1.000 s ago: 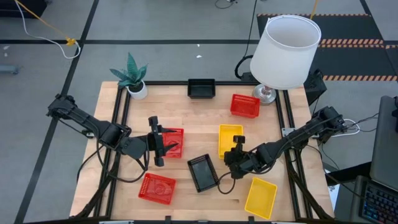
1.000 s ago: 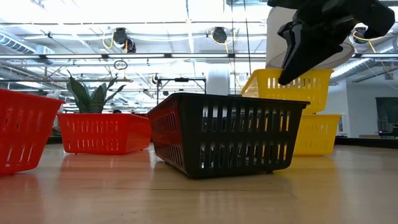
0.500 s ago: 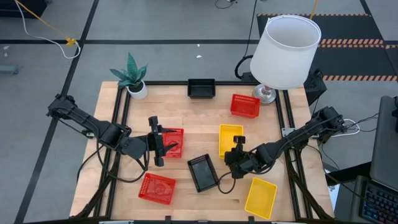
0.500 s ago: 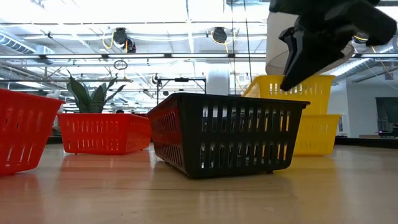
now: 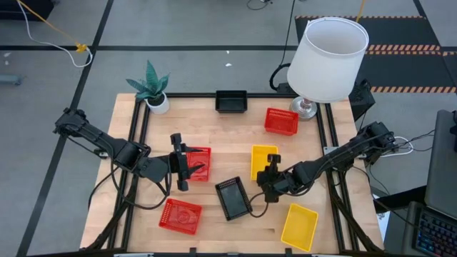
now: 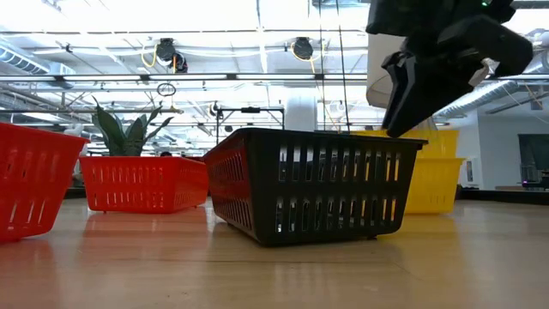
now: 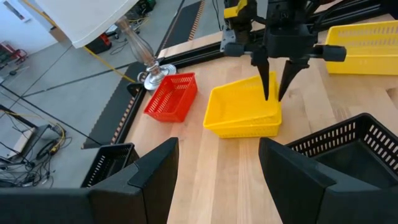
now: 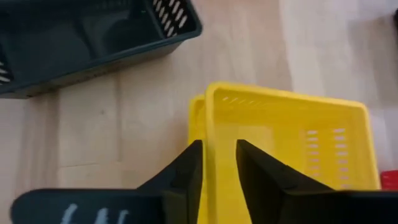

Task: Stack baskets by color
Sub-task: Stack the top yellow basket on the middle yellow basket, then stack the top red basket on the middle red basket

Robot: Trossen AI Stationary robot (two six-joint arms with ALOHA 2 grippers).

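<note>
Two yellow baskets (image 5: 264, 158) sit nested on the table right of centre. My right gripper (image 8: 217, 163) is open, slanting down over their near end with one finger on each side of the upper basket's end wall. My left gripper (image 5: 193, 165) hangs open and empty above a red basket (image 5: 200, 163) left of centre. A black basket (image 5: 233, 198) rests on its bottom between the arms. Another red basket (image 5: 180, 215) and a yellow basket (image 5: 299, 227) lie near the front edge. A third red basket (image 5: 281, 120) and a black basket (image 5: 231, 101) sit toward the far edge. My right gripper has one finger inside and one outside the upper yellow basket's near end wall (image 8: 210, 130), coming from above at a slant. Whether either finger (image 7: 268, 87) touches the wall I cannot tell. The basket lies level, nested in the lower yellow one.
A white lamp (image 5: 327, 57) stands at the far right corner and a potted plant (image 5: 152, 89) at the far left corner. Bare wood lies between the black basket and the near red basket, and across the table's centre.
The upper yellow basket, tipped up at its near end a second ago, has come down level into the lower yellow basket. My right gripper has sunk slightly with it. My left arm has kept still.
</note>
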